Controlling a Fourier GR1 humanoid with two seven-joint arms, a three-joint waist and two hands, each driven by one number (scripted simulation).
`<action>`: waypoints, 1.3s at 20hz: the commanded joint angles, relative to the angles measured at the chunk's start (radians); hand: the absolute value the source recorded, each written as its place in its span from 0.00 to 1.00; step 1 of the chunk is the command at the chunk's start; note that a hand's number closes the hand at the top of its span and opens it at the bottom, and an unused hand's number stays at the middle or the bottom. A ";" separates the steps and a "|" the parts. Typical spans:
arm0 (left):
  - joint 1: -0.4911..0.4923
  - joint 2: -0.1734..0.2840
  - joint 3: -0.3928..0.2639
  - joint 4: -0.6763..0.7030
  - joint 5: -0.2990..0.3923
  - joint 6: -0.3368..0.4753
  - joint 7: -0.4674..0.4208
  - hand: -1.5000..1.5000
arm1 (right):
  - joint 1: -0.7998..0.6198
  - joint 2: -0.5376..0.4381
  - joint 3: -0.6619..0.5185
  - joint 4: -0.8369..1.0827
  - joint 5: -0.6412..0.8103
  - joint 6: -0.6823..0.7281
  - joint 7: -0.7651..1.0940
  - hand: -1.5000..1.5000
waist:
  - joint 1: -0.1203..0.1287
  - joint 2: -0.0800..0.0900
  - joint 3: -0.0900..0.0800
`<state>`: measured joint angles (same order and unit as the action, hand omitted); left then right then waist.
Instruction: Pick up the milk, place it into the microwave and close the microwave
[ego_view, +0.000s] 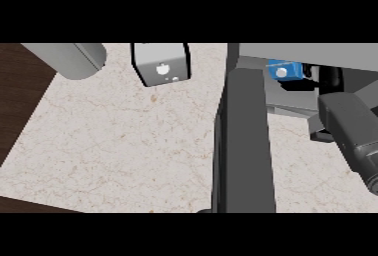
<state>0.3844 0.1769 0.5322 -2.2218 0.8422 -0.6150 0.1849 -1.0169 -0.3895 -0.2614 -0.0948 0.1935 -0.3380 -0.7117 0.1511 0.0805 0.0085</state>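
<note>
The milk is a small blue carton with a white cap, showing inside the microwave at the upper right. My right hand reaches into the cavity from the right, its dark fingers curled along the carton's lower and right sides. The grey right forearm comes in from the right edge. The microwave door stands open, a dark panel running down the middle of the view. Most of the carton and the cavity floor are hidden. My left hand does not show.
A grey box with a white apple mark stands at the back centre of the pale marble counter. A grey cylinder stands at the back left. Dark wood borders the counter's left edge.
</note>
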 joint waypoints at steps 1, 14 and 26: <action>-0.017 0.013 -0.007 0.014 -0.001 -0.010 0.003 0.00 | -0.010 -0.012 -0.007 0.006 -0.001 -0.030 0.014 1.00 | 0.011 0.003 0.000; -0.066 0.033 0.002 0.036 -0.036 0.008 0.005 0.00 | -0.032 -0.068 -0.024 0.013 -0.008 -0.016 0.028 1.00 | 0.040 0.022 0.003; -0.088 0.054 -0.006 0.046 -0.069 -0.013 0.007 0.00 | -0.009 -0.134 0.040 0.043 0.071 -0.188 0.069 1.00 | 0.065 0.038 -0.005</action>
<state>0.3000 0.2256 0.5328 -2.1744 0.7790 -0.6197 0.1898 -1.0400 -0.4762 -0.2744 -0.0736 0.2032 -0.3930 -0.6847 0.2058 0.1126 0.0106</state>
